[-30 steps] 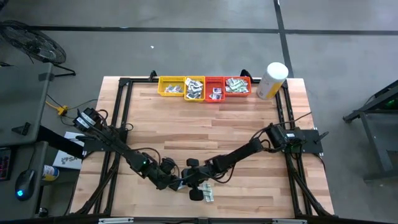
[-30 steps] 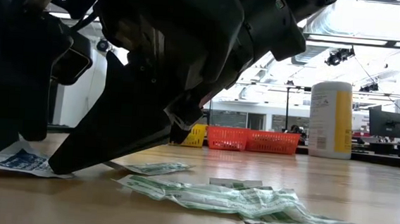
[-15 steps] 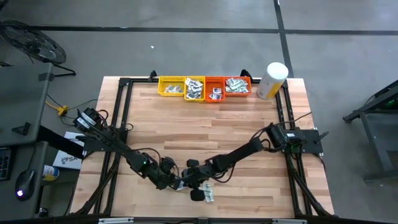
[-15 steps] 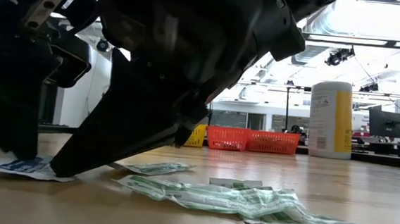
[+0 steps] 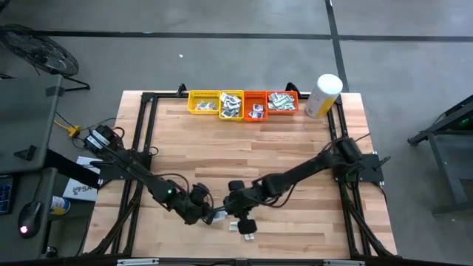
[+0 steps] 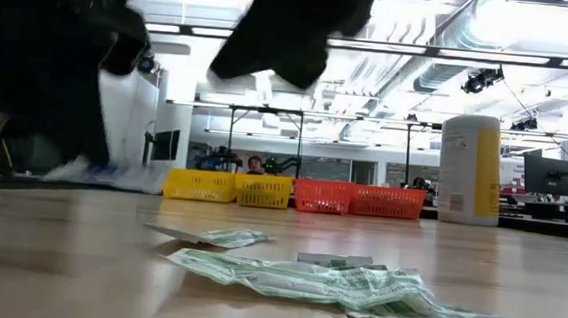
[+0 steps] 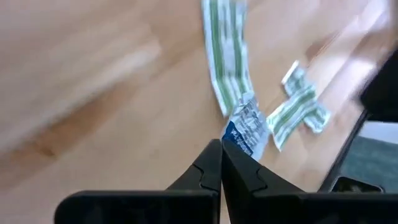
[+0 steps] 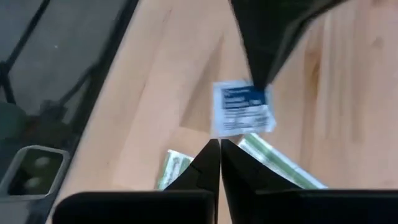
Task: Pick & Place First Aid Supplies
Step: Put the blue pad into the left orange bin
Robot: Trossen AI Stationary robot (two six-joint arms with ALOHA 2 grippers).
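My left gripper (image 5: 216,215) is near the table's front edge, left of centre. It is shut on a small white packet with dark blue print (image 7: 247,126), held off the table. The packet also shows in the right wrist view (image 8: 241,109) and, blurred, in the low view (image 6: 113,173). My right gripper (image 5: 238,216) hovers just to the right of it, shut and empty (image 8: 219,144). Several white-and-green strip packets (image 6: 336,281) lie flat on the wood below and beside the grippers (image 7: 227,59). My left gripper pinches the white-and-blue packet by one edge (image 7: 233,138) between its two fingertips. The rest of the packet sticks out beyond the tips. It is lifted clear of the table.
Two yellow trays (image 5: 203,102) and two red trays (image 5: 255,106) holding packets stand in a row at the table's far edge. A tall white-and-yellow canister (image 5: 323,94) stands to their right. Bare wood lies between the trays and the grippers.
Both grippers have gone up from the table top. My left gripper has lifted the white-and-blue packet, which lay on the wood, clear of the table. My right gripper, whose finger stood slanted on the wood beside that packet, has risen off it.
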